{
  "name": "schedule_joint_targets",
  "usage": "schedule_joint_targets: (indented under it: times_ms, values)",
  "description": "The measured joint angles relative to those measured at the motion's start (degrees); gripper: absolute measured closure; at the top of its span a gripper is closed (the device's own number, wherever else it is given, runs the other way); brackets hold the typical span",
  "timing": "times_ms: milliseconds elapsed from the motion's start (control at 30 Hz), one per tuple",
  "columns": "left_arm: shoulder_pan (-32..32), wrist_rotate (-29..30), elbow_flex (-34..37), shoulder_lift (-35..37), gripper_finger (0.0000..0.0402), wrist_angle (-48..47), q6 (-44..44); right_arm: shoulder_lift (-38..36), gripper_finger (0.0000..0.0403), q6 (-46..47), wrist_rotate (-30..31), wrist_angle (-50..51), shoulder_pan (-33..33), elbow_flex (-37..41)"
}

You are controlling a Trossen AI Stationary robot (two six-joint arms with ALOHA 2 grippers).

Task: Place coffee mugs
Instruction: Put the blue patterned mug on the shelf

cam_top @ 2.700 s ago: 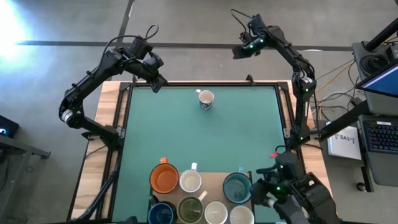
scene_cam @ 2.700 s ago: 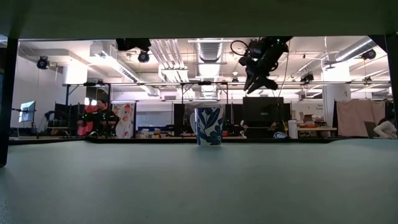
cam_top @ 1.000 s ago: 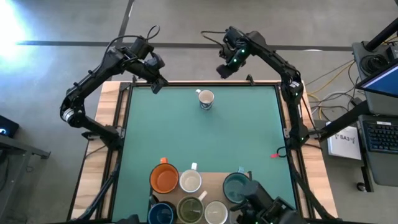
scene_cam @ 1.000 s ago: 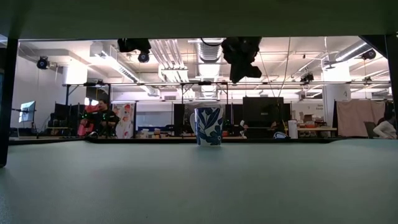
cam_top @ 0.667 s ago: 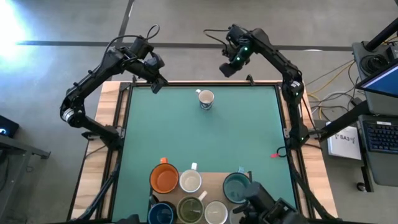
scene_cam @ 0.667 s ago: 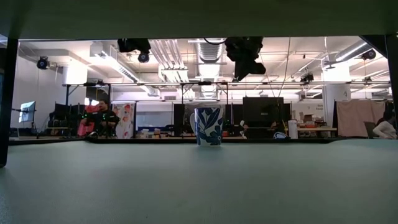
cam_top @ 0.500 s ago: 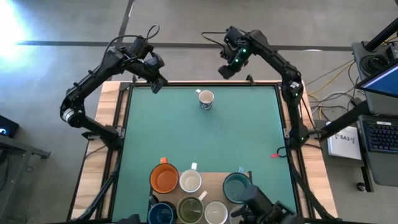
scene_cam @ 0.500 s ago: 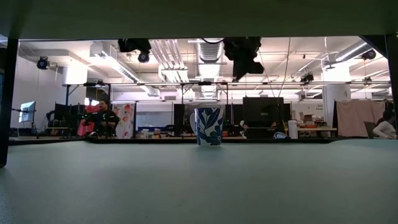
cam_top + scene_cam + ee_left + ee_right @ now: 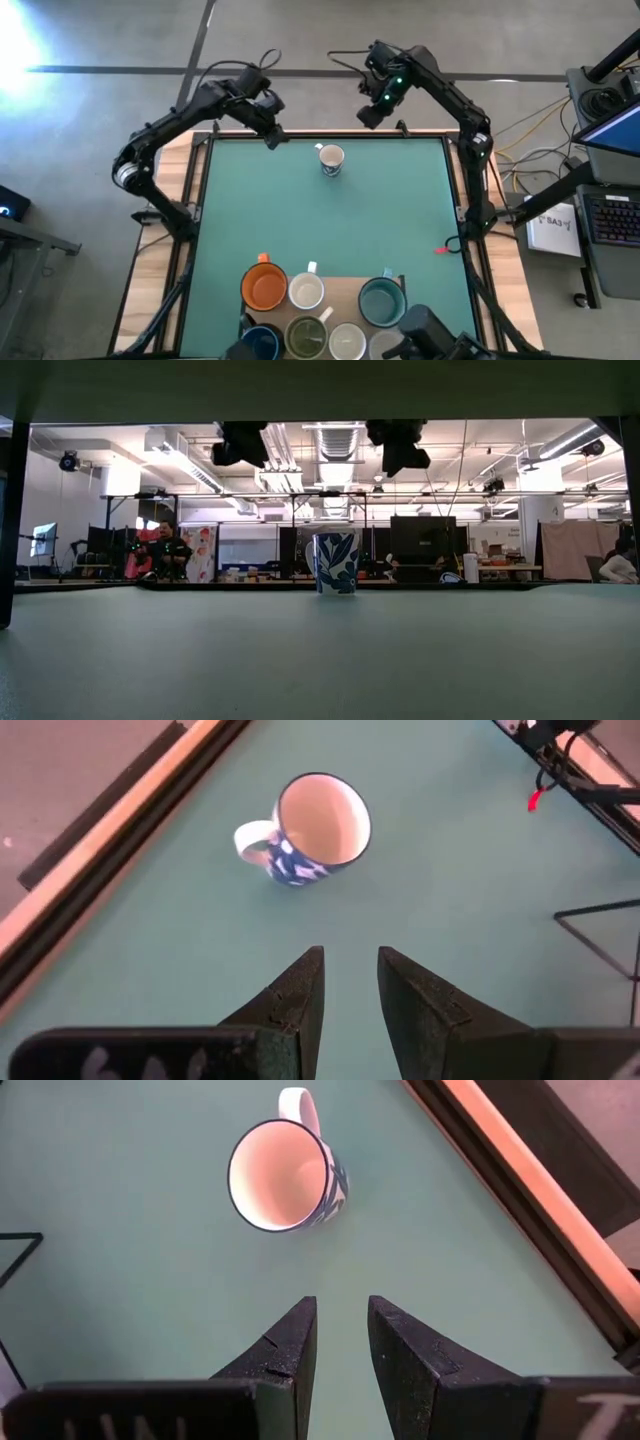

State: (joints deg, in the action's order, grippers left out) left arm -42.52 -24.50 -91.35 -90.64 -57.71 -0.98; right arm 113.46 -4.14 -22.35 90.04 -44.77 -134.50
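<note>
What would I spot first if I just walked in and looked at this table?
A white mug with blue leaves standing alone and upright near the far edge of the green table. Above that far edge hang two dark arms, the left pincer and the right pincer, one on each side of the mug, neither holding anything. At the near edge sits a cluster of mugs, the orange one brightest.

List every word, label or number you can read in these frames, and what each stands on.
"SA3": start of the print on the white box beside the table; the rest is blurred.
Pale marks on the bodies of the left gripper and right gripper: cut off, unreadable.
The mug: blue leaf pattern only, no words.
Floral panel in the room behind: too small to read.
</note>
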Motion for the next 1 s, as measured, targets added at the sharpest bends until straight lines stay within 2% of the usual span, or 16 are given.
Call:
schedule_joint_targets:
  times_ms: [200, 333, 500, 633, 700, 900, 1000]
  values:
    - [3.74, 9.1, 0.0, -0.54, 0.0322, 2.14, 6.05, -0.69, 0.0321, -1.98, 0.52, 0.0, -0.47, 0.0]
    - [5.87, 15.55, -0.01, -0.51, 0.0322, 2.95, 6.93, -0.69, 0.0321, -3.03, 1.31, -0.75, -0.51, 0.0]
    - [5.66, 16.3, -1.32, -0.25, 0.0322, 2.68, 7.11, -0.69, 0.0321, -4.73, 2.97, -1.03, -0.75, 0.0]
    - [6.03, 16.31, -1.81, 0.1, 0.0322, 1.71, 7.56, -0.67, 0.0321, -5.46, 10.3, -1.04, -1.37, 0.0]
    - [6.0, 16.49, -1.81, 0.26, 0.0322, 1.73, 7.61, -0.67, 0.0321, -5.46, 12.07, -0.87, -2.25, 0.0]
    - [5.99, 21.64, -1.81, 0.92, 0.0322, -0.14, 7.05, -0.67, 0.0321, -4.4, 11.96, -0.1, -4.65, 0.0]
    - [6.01, 22.31, -1.81, 1.73, 0.0322, -2.74, 6.17, -0.67, 0.0321, -4.02, 11.89, -0.11, -5.66, 0.0]
